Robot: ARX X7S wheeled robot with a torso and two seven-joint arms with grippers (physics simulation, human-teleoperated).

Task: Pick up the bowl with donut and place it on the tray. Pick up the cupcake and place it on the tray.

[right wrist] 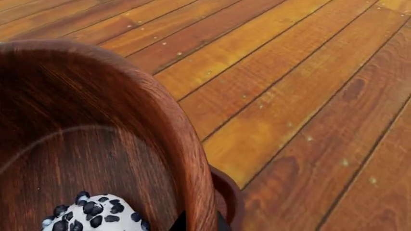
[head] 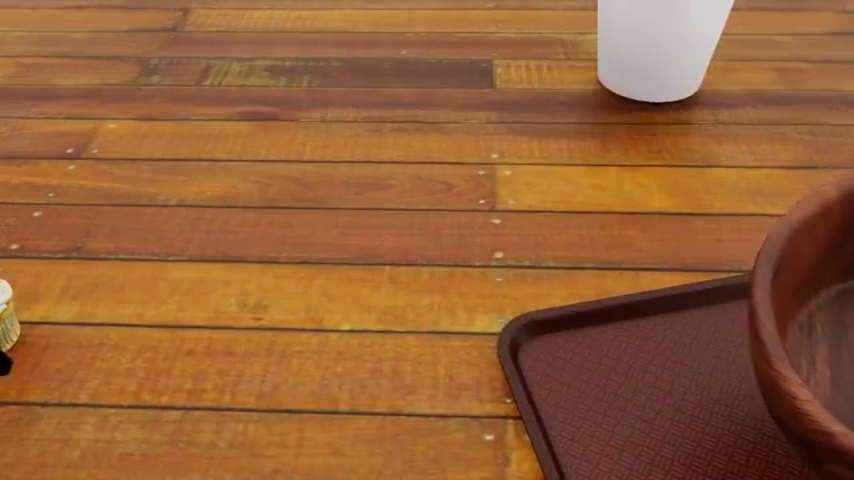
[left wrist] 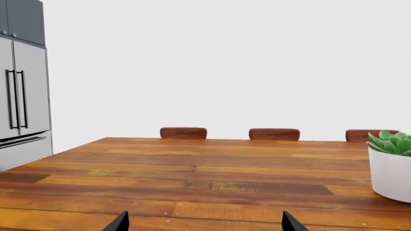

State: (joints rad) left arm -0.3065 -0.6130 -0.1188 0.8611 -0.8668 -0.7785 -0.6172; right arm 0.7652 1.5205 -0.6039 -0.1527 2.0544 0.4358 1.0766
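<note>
One big wooden bowl [right wrist: 96, 134] with the donut [right wrist: 96, 214] sits over the tray [head: 641, 400], pinched at its rim by the right gripper [right wrist: 199, 224], which should next let go, while the left gripper [left wrist: 202, 224] waits spread wide for the cupcake [head: 6, 320].

Landmark: tray [head: 627, 400], on the table [head: 334, 200] at the near right in the head view.
Bowl [head: 807, 330] sits over the tray's right part; donut [right wrist: 96, 214] lies inside the bowl.
White plant pot stands behind the tray, well apart.
Cupcake [head: 6, 325] lies far left of the tray, at the frame edge.
3 chairs [left wrist: 274, 134] line the table's far side.
</note>
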